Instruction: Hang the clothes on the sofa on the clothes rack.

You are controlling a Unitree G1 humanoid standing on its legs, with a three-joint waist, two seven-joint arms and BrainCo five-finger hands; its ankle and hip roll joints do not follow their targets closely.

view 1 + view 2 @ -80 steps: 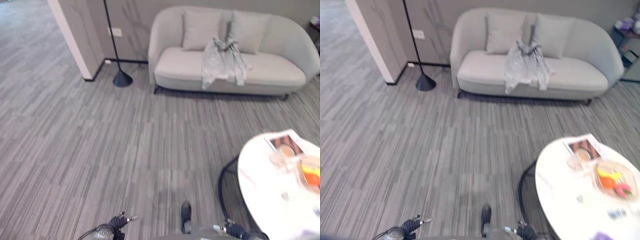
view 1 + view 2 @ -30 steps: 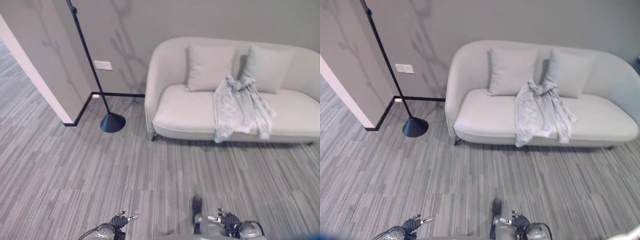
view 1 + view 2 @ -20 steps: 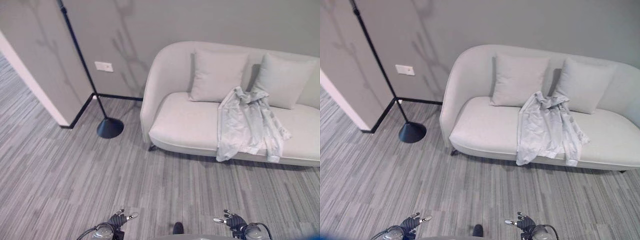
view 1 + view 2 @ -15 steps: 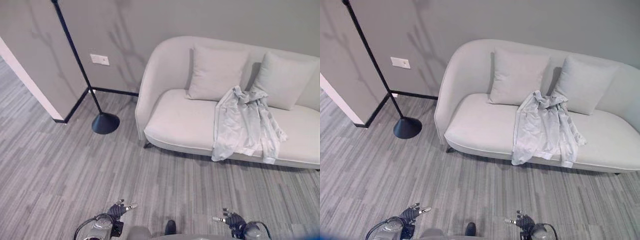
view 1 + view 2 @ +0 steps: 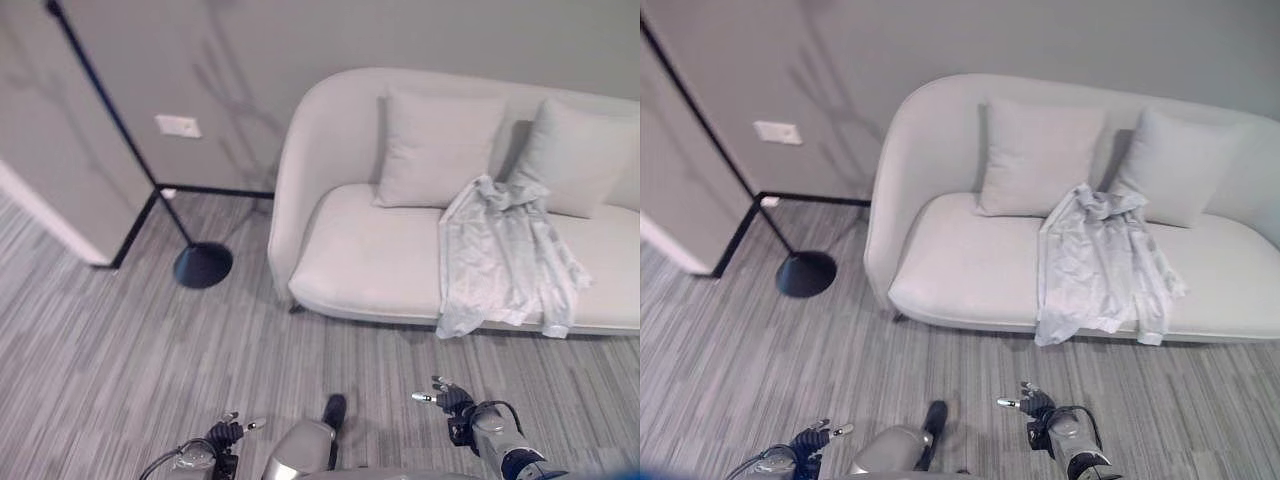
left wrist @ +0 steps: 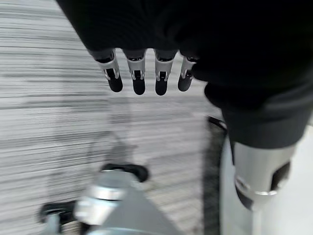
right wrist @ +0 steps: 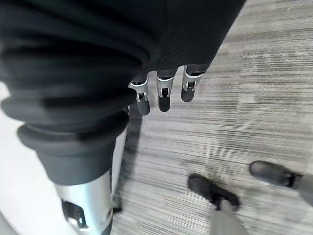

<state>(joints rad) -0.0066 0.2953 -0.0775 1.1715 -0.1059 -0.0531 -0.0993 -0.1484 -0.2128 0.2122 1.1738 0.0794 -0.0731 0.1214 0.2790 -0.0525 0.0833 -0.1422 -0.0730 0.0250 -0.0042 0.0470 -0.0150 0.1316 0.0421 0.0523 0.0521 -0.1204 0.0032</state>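
Observation:
A pale grey shirt (image 5: 503, 255) lies crumpled on the seat of a light sofa (image 5: 300, 160), its hem and sleeves hanging over the front edge. It rests below the right of two cushions (image 5: 575, 155). My left hand (image 5: 222, 434) hangs low at the view's bottom edge, open and holding nothing, its fingers (image 6: 138, 78) straight over the floor. My right hand (image 5: 455, 400) is low at the bottom right, a stretch of floor short of the sofa's front. It is open too, its fingers (image 7: 164, 95) relaxed and bare. Both hands are well apart from the shirt (image 5: 1098, 262).
A black floor lamp stands left of the sofa, its round base (image 5: 202, 265) on the striped grey carpet and its thin pole leaning up to the upper left. A wall corner (image 5: 60, 225) juts out further left. A second cushion (image 5: 435, 150) leans on the sofa's back.
The camera has moved closer to the sofa and the view has shifted. My right hand has come forward a little. The shirt lies as before.

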